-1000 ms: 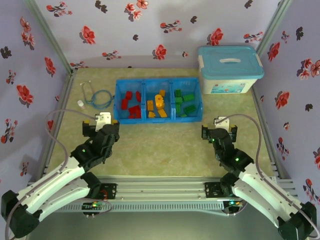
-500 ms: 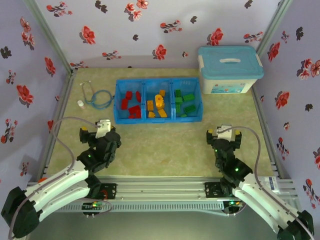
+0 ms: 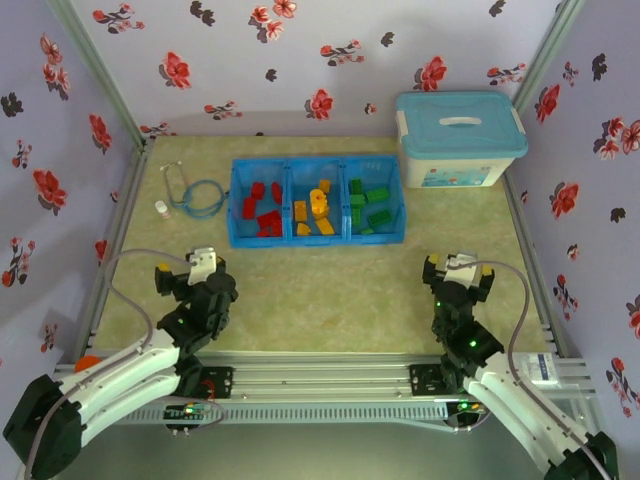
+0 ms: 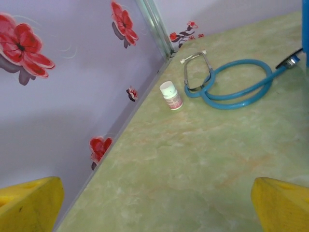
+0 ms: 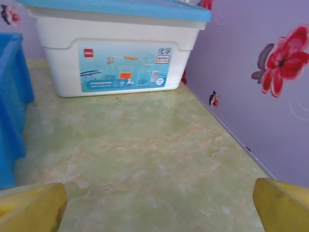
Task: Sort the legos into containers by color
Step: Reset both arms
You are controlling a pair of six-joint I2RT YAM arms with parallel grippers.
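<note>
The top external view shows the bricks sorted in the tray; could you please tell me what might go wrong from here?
A wide swing of the open left gripper could topple the small bottle or snag the stethoscope. The right gripper, also open, could nudge the tray if it reaches forward low.

Legos color-sorted (3 tray compartments)

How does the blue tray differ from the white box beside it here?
The blue tray is low and open-topped; the white box is taller and closed under a light-blue lid. The tray is divided in three and holds legos; the box's contents are hidden. The box carries a printed label; the tray's walls look plain. Both are rectangular and stand on the table.
</note>
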